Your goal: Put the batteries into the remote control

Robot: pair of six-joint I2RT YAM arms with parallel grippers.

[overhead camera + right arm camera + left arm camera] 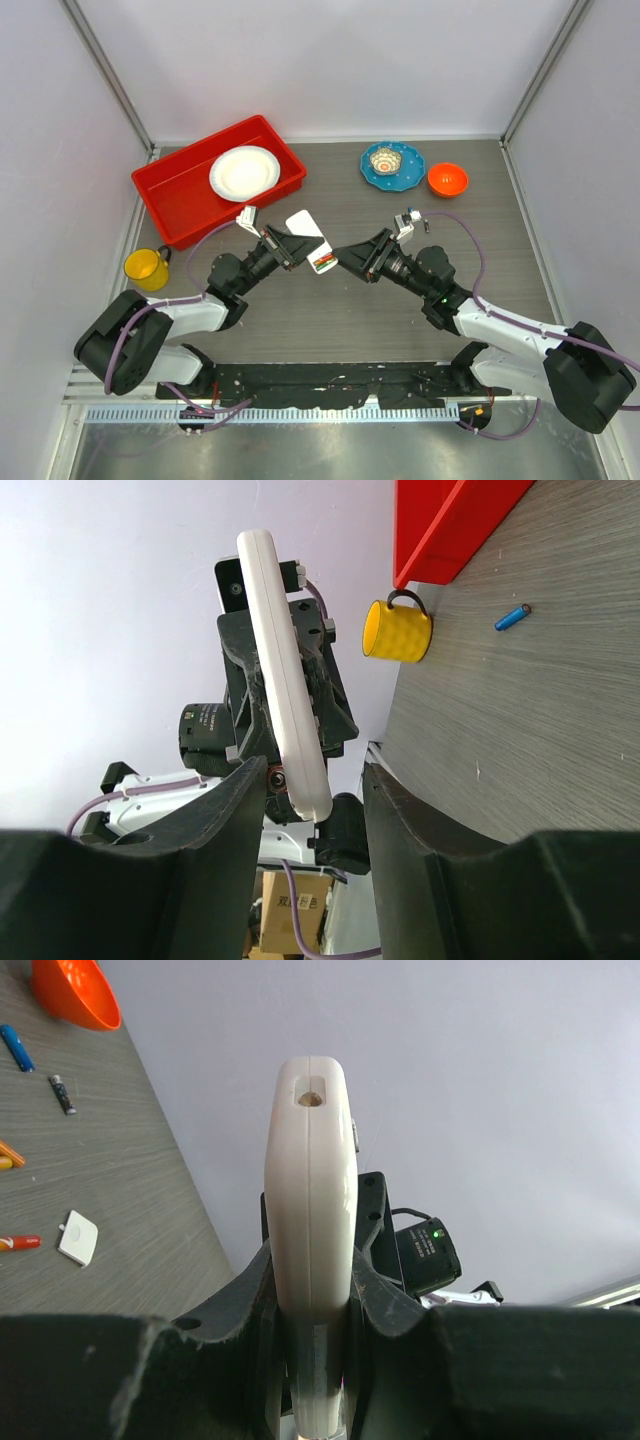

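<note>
My left gripper (296, 250) is shut on the white remote control (308, 238) and holds it up above the table. The left wrist view shows the remote control (310, 1190) edge-on between the jaws. Red and green colour shows at its lower end (322, 262). My right gripper (312, 780) stands open around that end of the remote control (280, 670), which sits close to the left finger. Loose batteries lie on the table: blue (15, 1047), dark (62, 1093), orange (8, 1153) and red (18, 1243). Another blue battery (512, 617) lies near the tray.
A small white cover piece (78, 1237) lies on the table. A red tray (180, 195) with a white plate (244, 173) stands at the back left, a yellow cup (148, 268) on the left. A blue plate (392, 165) and an orange bowl (447, 179) stand at the back right.
</note>
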